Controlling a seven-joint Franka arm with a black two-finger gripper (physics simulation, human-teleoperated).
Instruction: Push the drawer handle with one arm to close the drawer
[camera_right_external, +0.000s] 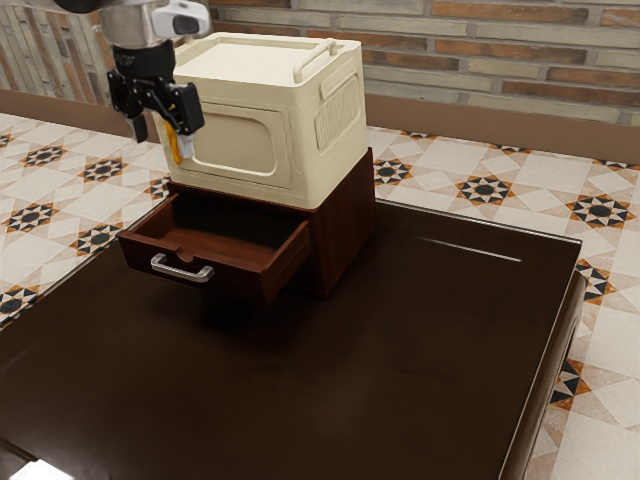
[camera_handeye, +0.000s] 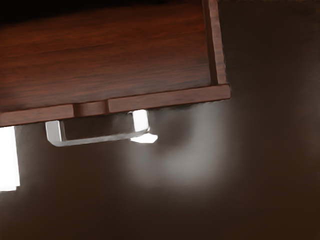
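My black gripper (camera_right_external: 160, 142) hangs above and behind the open drawer's left end in the exterior view, beside the cream box, its fingers apart with nothing held. An orange-yellow strip shows beside one finger. The brown wooden drawer (camera_right_external: 196, 262) stands pulled out of its cabinet (camera_right_external: 345, 225), and its inside is bare where visible. A silver bar handle (camera_right_external: 182, 270) is fixed to the drawer's front, below my gripper and apart from it. From my hand, the wrist view looks down on the drawer (camera_handeye: 167, 96) and the handle (camera_handeye: 97, 140).
On top of the cabinet sits a large cream box (camera_right_external: 240, 145) with a raised handle, close to my gripper. The cabinet stands on a dark glossy table (camera_right_external: 400, 370). Behind are a patterned tile floor and a brick wall (camera_right_external: 500, 60).
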